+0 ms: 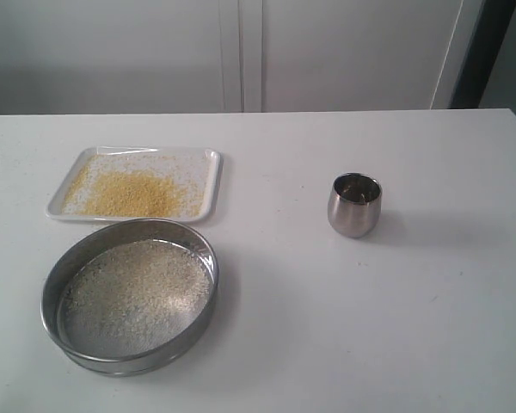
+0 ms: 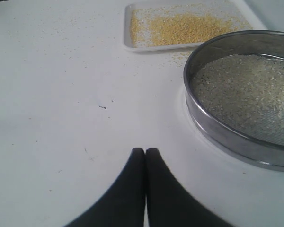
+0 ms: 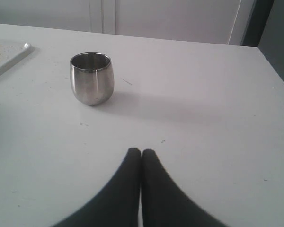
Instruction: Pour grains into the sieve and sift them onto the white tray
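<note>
Jaws on both arms pressed fully together, nothing held: left gripper (image 2: 145, 151) and right gripper (image 3: 141, 152) both over bare table. Sieve (image 1: 112, 366) sits front-left in exterior view, on the left arm's side, pale coarse bits on its mesh. White tray (image 1: 133, 151) just behind it, golden grains (image 1: 133, 194) spread on it. Steel cup (image 1: 354, 206) upright on the right. Sifting looks done; left arm nearer the sieve.

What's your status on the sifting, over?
Left tool, right tool shut, empty. Golden grains on white tray; paler bits in sieve. Steel cup apart, no obstruction.
</note>
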